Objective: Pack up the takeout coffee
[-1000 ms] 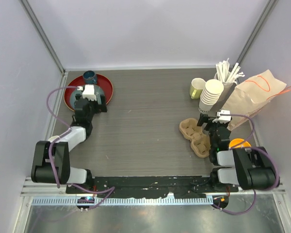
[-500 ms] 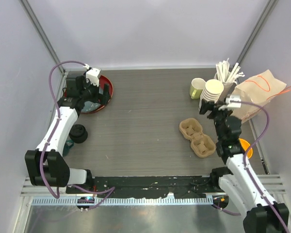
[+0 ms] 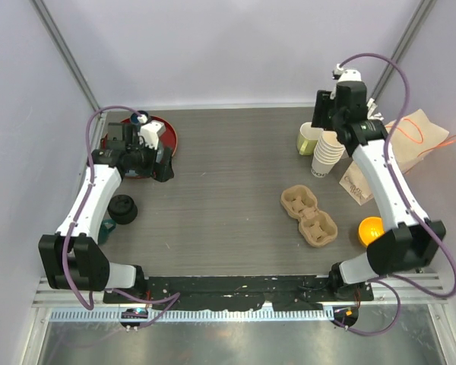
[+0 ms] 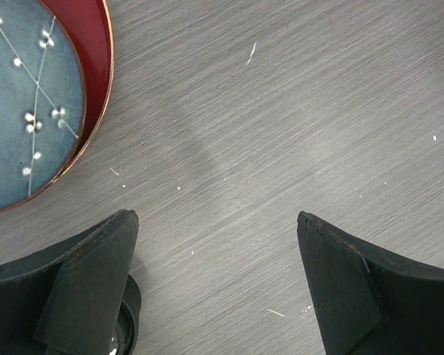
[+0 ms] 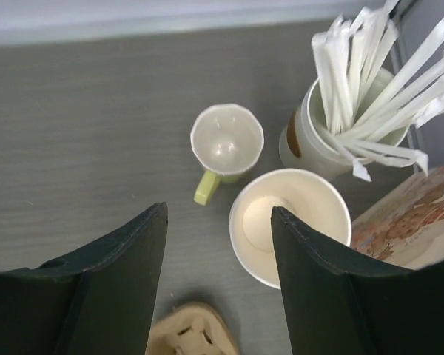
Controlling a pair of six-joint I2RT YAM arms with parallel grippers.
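The takeout coffee is out of view; no lidded cup shows. A stack of bare cream paper cups (image 3: 330, 150) (image 5: 260, 222) stands at the back right. A round black lid (image 3: 123, 209) (image 4: 130, 319) lies on the table at the left. My right gripper (image 3: 321, 125) (image 5: 218, 209) hovers open above the stack and the yellow-green mug (image 3: 308, 138) (image 5: 226, 144), its right finger over the top cup's mouth, nothing between the fingers. Beside the red tray (image 3: 172, 138) (image 4: 96, 44), my left gripper (image 3: 164, 169) (image 4: 216, 215) stands wide open over bare table.
A tan pulp cup carrier (image 3: 309, 215) (image 5: 189, 333) lies right of centre. A cup of wrapped straws (image 5: 355, 111) and a brown paper bag (image 3: 406, 141) stand at the back right. An orange object (image 3: 371, 228) lies near the right edge. A blue plate (image 4: 22, 111) sits in the tray.
The right arm has stretched up and back from the carrier to above the cup stack, its jaws narrowing. The left arm unfolded, its gripper now just right of the tray.
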